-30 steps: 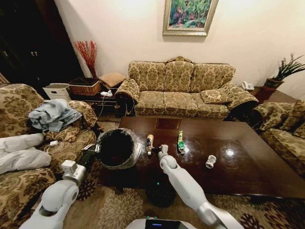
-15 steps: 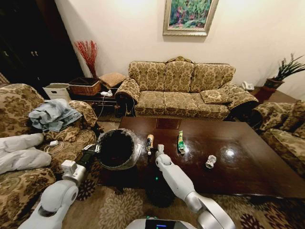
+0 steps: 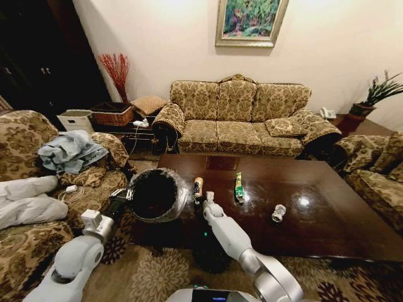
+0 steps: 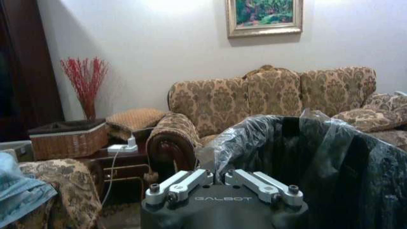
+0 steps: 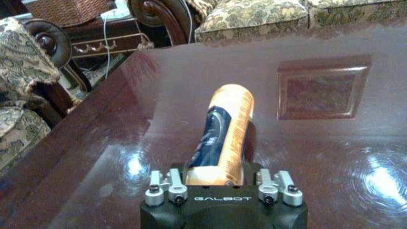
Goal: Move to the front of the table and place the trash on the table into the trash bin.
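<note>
The tan bottle lay on its side near the left end of the table, and the right gripper was down at its near end. From the wrist view the bottle ran lengthwise straight out from between the fingers, which stood on either side of it; whether they were already pressing on it or only flanking it, I could not tell. Just to the right of the bottle lay the green tube, apart from it, and farther right, well clear of both, a silver-white can lay on the glossy wood beside a bright glare spot.

Off the left end of the table, the left gripper held the trash bin up by its rim, tilted so its dark mouth faced the camera. In the left wrist view its fingers were clamped close together at the edge of the bin, with the crinkled plastic liner spilling over the rim.

Behind the table stood a patterned sofa, with a woven basket on a side table to the left.
</note>
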### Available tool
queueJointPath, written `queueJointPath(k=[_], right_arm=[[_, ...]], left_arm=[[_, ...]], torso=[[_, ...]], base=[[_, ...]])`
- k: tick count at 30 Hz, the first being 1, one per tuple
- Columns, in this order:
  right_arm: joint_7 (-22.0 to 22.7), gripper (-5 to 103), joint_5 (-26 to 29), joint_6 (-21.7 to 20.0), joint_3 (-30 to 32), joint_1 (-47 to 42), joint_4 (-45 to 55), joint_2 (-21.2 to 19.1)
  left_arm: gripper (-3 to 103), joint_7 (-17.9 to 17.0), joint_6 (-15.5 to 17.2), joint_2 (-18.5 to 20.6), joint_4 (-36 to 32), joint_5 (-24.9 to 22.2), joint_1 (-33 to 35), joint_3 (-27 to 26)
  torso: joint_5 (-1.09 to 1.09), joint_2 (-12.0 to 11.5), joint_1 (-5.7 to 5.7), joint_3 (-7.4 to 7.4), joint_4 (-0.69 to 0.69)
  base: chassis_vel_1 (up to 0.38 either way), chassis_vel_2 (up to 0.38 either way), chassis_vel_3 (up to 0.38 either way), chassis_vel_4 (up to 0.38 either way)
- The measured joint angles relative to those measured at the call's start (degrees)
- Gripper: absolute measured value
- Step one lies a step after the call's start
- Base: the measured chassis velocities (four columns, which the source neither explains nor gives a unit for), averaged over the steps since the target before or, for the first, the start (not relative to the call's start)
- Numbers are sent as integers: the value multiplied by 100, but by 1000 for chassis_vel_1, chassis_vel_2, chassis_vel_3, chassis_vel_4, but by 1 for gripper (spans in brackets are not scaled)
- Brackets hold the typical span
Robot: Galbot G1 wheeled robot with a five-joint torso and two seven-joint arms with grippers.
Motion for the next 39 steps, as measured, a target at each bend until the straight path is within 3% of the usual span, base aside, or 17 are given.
queueJointPath(k=[1,2,4,7,11,20,25,29,33,35,36,39], right_arm=[[-2,58,0,-1,-13,-4,4,-14],[-4,47,2,1,-21,-10,-2,-33],[-5,47,2,9,-19,-13,-15,-38],[-5,32,3,63,-7,-29,-48,-75],[1,19,6,85,-6,-86,29,-153],[70,1,63,9,-24,-382,642,-493],[113,0,75,-8,-16,-497,942,-634],[79,-3,-229,213,-62,-646,1289,-749],[-405,17,-318,499,-188,-757,1791,-794],[-581,17,-307,484,-222,-757,1860,-793],[-885,28,-434,483,-239,-735,1851,-794],[-1172,33,-863,619,-243,-634,1684,-819]], left_arm=[[4,0,0,7,0,-4,-2,-2],[4,0,-2,9,5,-8,-3,-6],[4,0,-7,5,10,-8,2,-8],[4,3,-31,-24,21,0,30,-8],[4,3,-45,-48,49,11,23,6],[4,4,-63,-32,79,20,2,30],[4,4,-96,-30,93,20,4,42],[4,6,-122,-43,110,31,8,55],[4,11,-139,-58,138,64,23,71],[4,11,-141,-58,138,69,34,71],[4,11,-142,-56,135,70,52,60],[4,12,-147,-44,129,69,73,38]], torso=[[0,0,0,0,0],[0,0,0,-1,0],[0,0,0,-1,-1],[0,1,-1,-2,-1],[0,2,-1,-2,0],[0,-1,1,2,0],[1,-1,1,2,0],[0,0,1,1,-1],[0,0,1,0,0],[0,0,1,0,0],[0,0,0,0,0],[0,0,0,0,0]], base=[[0,0,0,0],[0,0,0,0],[0,0,0,0],[0,0,0,0],[0,0,0,0],[0,0,0,0],[0,0,0,0],[0,0,0,0],[0,0,0,0],[0,0,0,0],[0,0,0,0],[0,0,0,0]])
